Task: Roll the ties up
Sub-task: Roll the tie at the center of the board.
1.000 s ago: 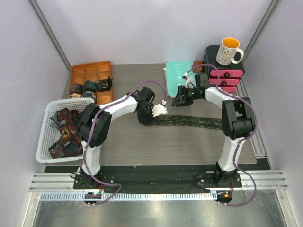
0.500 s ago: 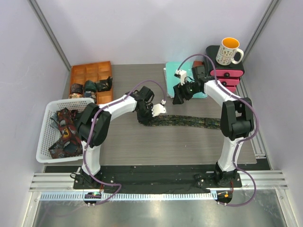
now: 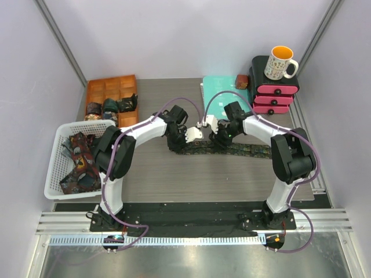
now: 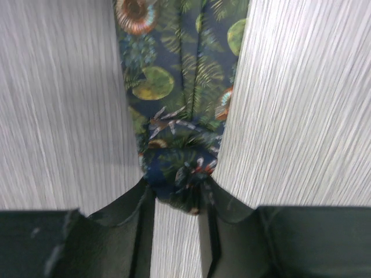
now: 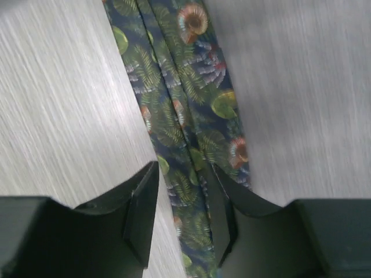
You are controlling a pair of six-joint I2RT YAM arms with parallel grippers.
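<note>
My left gripper (image 4: 177, 194) clamps the barely begun roll at the tie's (image 3: 249, 152) left end, mid-table; my right gripper (image 5: 184, 174) straddles the flat strip, jaws apart. A few rolls (image 3: 110, 106) sit in the far-left tray (image 3: 110, 87); loose ties (image 3: 78, 162) wait in the left basket (image 3: 55, 174).

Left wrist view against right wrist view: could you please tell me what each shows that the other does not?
Only the left wrist view shows the tie bunched at its end, pinched in the jaws of the left gripper. Only the right wrist view shows a flat stretch of it between the open jaws of the right gripper. Both show the same dark leaf-print fabric on the grey table.
</note>
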